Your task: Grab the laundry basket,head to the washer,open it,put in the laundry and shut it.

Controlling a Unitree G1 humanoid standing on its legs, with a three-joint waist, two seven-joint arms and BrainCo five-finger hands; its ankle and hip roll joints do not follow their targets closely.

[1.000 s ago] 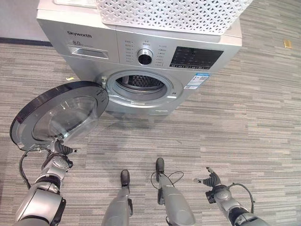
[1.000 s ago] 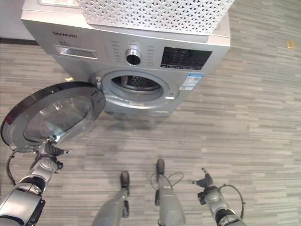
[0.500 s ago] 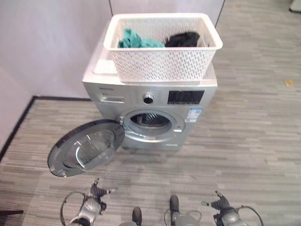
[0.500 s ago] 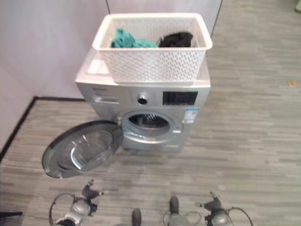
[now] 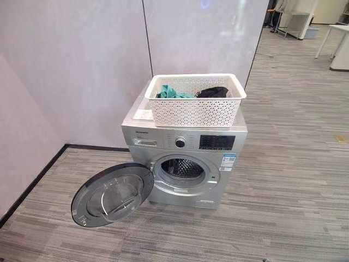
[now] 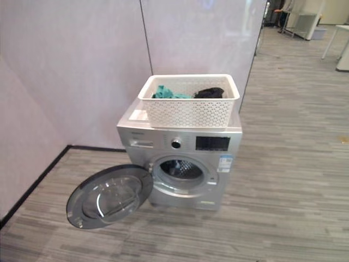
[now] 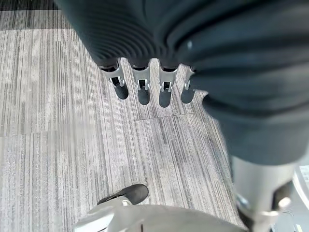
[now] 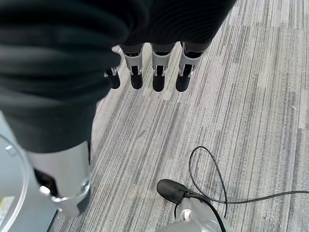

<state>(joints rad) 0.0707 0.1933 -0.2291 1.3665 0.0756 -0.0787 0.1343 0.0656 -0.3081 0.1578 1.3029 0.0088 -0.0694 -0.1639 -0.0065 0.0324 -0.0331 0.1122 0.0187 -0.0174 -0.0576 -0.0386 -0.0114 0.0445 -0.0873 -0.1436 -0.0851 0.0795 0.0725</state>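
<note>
A white lattice laundry basket stands on top of a silver front-loading washer against the wall. Inside the basket lie a teal cloth and a black cloth. The washer's round door is swung wide open to the left, low over the floor, and the drum opening shows dark inside. My left hand hangs over the grey floor with straight fingers and holds nothing. In its own wrist view my right hand hangs the same way, open above the floor.
Pale wall panels rise behind and left of the washer, with a black skirting along the floor. Grey striped flooring stretches in front and to the right. A white table stands far back at the right.
The camera has lifted and pulled back, so the whole washer and basket show from farther away. Both hands have left the eye views. The door stays open.
</note>
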